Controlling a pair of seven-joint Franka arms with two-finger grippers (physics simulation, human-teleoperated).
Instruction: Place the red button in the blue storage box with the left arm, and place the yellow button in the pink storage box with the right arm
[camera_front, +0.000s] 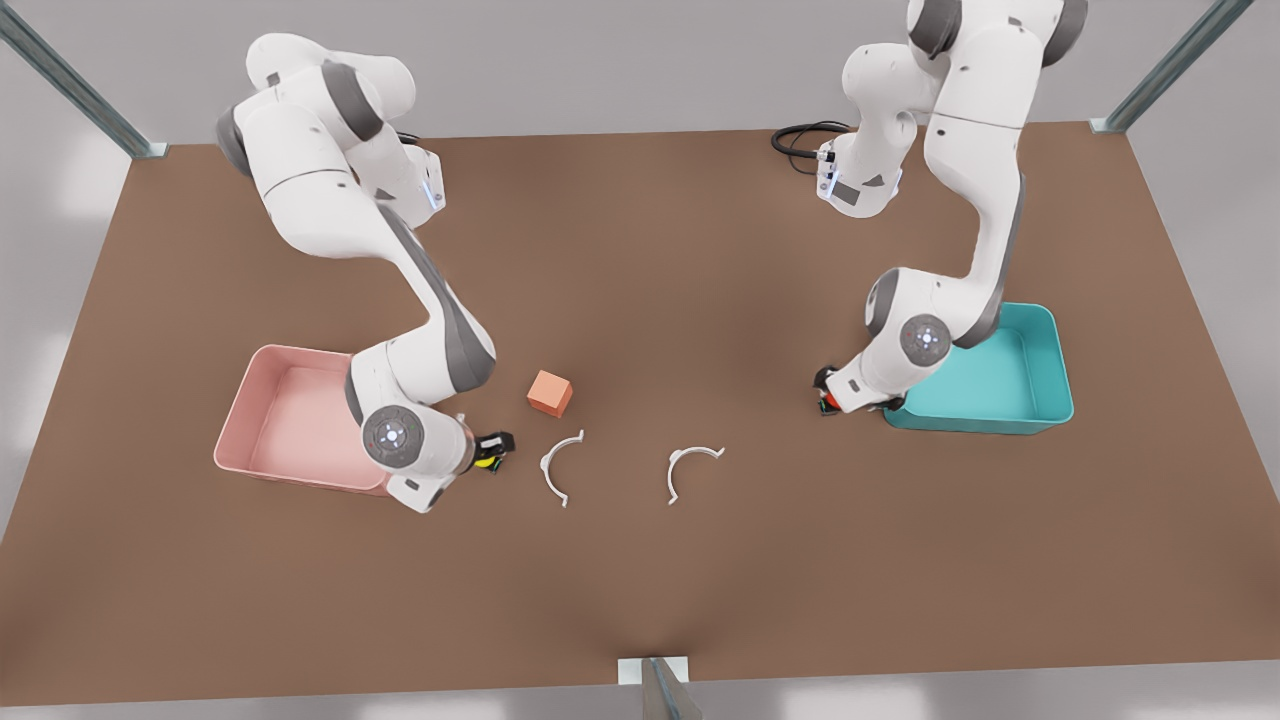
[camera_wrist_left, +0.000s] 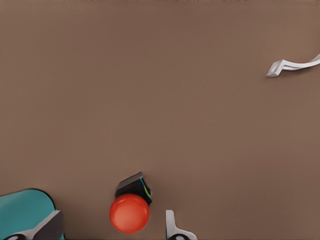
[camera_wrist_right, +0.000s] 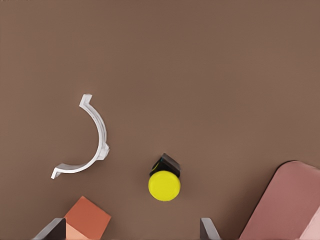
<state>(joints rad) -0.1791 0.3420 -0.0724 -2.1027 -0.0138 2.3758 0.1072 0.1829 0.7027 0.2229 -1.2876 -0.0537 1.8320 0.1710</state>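
Note:
The red button (camera_wrist_left: 129, 213) lies on the brown table between the spread fingers of my left gripper (camera_wrist_left: 111, 229), which is open and not touching it. In the front view that gripper (camera_front: 826, 390) is low over the button (camera_front: 826, 403), just beside the blue storage box (camera_front: 1040, 405) at the front view's right. The yellow button (camera_wrist_right: 164, 185) lies between the wide-apart fingers of my open right gripper (camera_wrist_right: 131, 230). This gripper (camera_front: 492, 450) is low at the button (camera_front: 485, 460), next to the pink storage box (camera_front: 240, 430) at the front view's left.
An orange cube (camera_front: 550, 393) sits close to the right gripper, also seen as the orange cube (camera_wrist_right: 86, 220). Two white curved clips (camera_front: 560, 465) (camera_front: 690, 468) lie mid-table. A black cable (camera_front: 800, 138) is coiled at the far edge.

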